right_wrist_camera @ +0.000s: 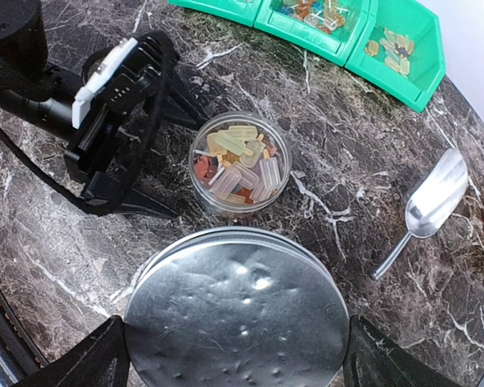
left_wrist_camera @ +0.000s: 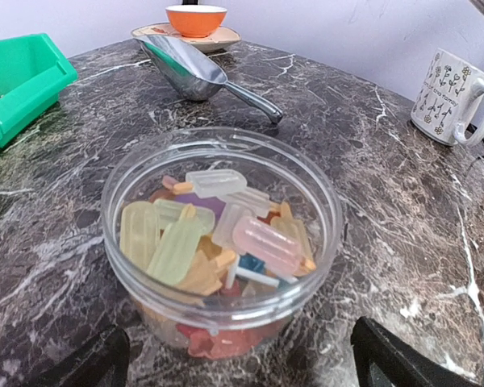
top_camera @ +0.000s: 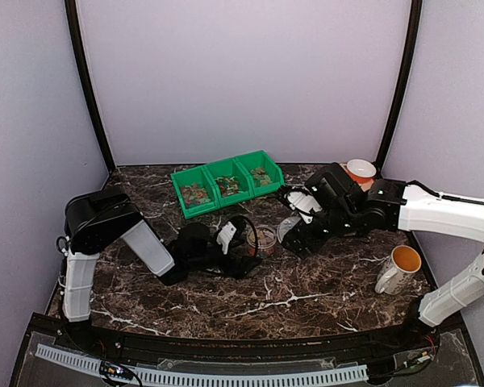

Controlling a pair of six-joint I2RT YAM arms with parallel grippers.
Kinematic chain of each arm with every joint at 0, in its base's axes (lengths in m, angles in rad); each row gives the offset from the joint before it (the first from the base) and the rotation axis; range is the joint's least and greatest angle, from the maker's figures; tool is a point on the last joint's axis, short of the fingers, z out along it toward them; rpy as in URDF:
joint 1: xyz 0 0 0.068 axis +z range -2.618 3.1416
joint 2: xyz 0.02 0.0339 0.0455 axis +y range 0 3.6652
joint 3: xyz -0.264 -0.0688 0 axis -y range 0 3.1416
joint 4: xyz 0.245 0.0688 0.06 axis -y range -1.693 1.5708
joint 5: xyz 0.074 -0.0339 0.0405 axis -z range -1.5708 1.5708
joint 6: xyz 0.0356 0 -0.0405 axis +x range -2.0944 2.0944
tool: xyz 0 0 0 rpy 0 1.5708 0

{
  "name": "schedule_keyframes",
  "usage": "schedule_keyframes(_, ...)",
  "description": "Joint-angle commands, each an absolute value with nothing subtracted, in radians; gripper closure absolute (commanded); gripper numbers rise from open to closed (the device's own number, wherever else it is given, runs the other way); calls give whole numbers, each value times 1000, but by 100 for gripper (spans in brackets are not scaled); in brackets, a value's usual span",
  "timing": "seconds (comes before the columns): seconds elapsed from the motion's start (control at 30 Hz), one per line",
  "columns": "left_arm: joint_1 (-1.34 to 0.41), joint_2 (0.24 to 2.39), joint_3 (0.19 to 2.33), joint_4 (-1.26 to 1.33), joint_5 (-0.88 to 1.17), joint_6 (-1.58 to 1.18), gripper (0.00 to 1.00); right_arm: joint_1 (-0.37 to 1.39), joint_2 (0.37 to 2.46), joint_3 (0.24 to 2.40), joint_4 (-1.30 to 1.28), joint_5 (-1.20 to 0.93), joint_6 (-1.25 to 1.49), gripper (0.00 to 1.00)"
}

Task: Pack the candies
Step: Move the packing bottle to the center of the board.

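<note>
The candies [left_wrist_camera: 218, 234] are small pastel and red pieces filling a clear round jar [left_wrist_camera: 222, 242] that has no lid on and stands on the marble table. My left gripper [left_wrist_camera: 242, 363] is open, with one finger on each side of the jar, apart from its wall. More candies [right_wrist_camera: 315, 10] lie in the green bins [top_camera: 226, 184]. My right gripper [right_wrist_camera: 238, 355] holds a round metal lid [right_wrist_camera: 238, 310], tilted and raised above the table just right of the jar [right_wrist_camera: 240, 165]. The top view shows both grippers meeting at the jar [top_camera: 265, 239].
A metal scoop [right_wrist_camera: 431, 201] lies on the table right of the jar. A white patterned mug [top_camera: 399, 268] stands at the right front. At the back right, an orange bowl [top_camera: 360, 171] sits on a plate. The left arm's black body [right_wrist_camera: 105, 105] lies left of the jar.
</note>
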State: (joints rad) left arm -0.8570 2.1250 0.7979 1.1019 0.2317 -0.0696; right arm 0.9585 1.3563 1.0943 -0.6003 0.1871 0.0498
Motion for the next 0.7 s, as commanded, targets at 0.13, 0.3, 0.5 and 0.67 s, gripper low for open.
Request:
schedule_keyframes(0.13,-853,2223,918,1059,296,-36,1,946,1306,1104,-610,218,63,11)
schedule_keyframes(0.3,-853,2265,954,1057,335,-10,1,946,1302,1109,-613,218,65,11)
schedule_keyframes(0.5,-853,2313,1003,1051,428,20,1,946,1313,1127,-621,220,63,11)
schedule_keyframes(0.67,-853,2339,1029,1054,535,41,1,947,1309,1134,-635,230,64,11)
